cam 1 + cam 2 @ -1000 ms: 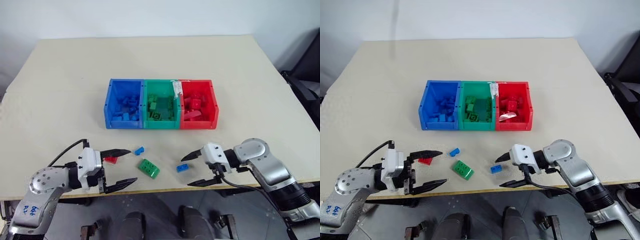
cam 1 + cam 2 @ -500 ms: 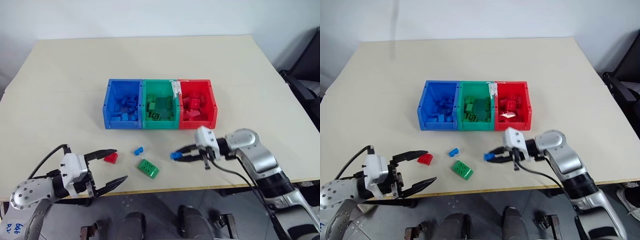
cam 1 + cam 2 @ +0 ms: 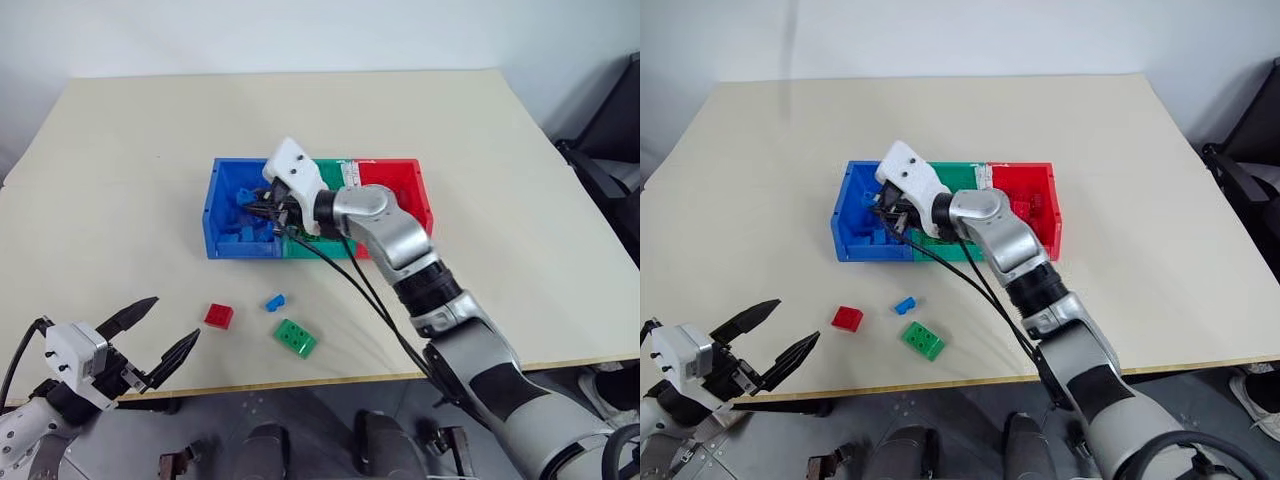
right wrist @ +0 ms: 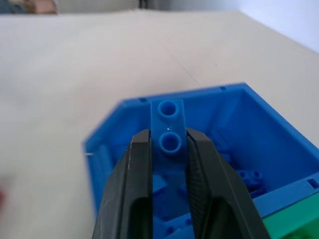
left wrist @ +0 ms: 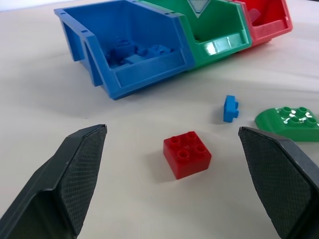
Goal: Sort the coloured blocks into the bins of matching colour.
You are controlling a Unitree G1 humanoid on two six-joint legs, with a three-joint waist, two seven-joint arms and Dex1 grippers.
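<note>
Right hand [image 4: 169,149] now reaches out over the blue bin [image 3: 222,190], fingers pinched narrow on a small blue brick [image 4: 169,130]. A second ago that brick lay loose near the surface's front edge, right of the green brick; the hand closed on it, lifted it and swung it up and across to the bins. From the wrist view the brick sits between the fingertips with its studs facing the camera, the open blue compartment directly beneath and other blue bricks already lying in it.

Left hand [image 3: 765,335] has pulled back from the loose bricks toward the front-left corner of the surface. Its fingers stand wide, nothing between them.

Still on the surface, near the front edge and in front of the blue bin: a red brick [image 3: 218,316], a second small blue brick [image 3: 275,301] just beside it, and the green brick [image 3: 296,337] closest to the edge. All three apart from one another, none touched.

Bins sit joined in a row mid-surface: blue, green bin [image 5: 219,30], red bin [image 3: 410,190], each with bricks inside.

Reading: carry is done, brick is over the right colour. Release looks like the next step; after that, three bricks remain, one of each colour.
</note>
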